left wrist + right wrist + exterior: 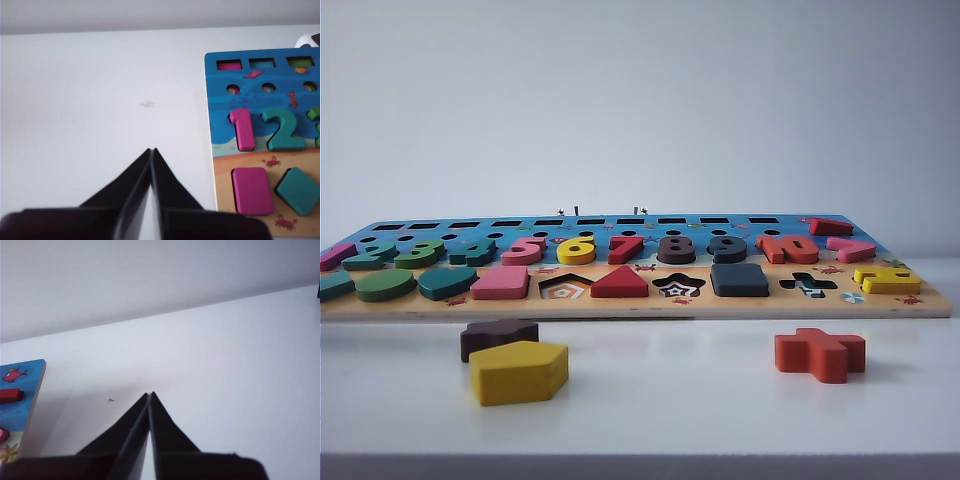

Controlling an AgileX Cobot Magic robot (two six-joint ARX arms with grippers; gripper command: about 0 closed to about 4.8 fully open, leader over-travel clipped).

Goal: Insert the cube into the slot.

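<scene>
The cube (740, 280), a flat dark navy square block, lies in the front row of the wooden puzzle board (640, 308). It sits between the star-shaped cut-out (678, 286) and the cross-shaped cut-out (808, 285), about as high as the seated blocks beside it. The slot is hidden; no checkerboard floor shows. Neither gripper appears in the exterior view. My left gripper (151, 149) is shut and empty over bare white table, beside the board's end with the pink 1 (242, 130). My right gripper (150, 393) is shut and empty over white table, off the board's other end (22, 405).
On the white table in front of the board lie a yellow pentagon (518, 371), a dark brown lobed block (498, 336) and an orange-red cross block (820, 352). The pentagon cut-out (565, 288) stands open between a pink square block (501, 283) and a red triangle (619, 283).
</scene>
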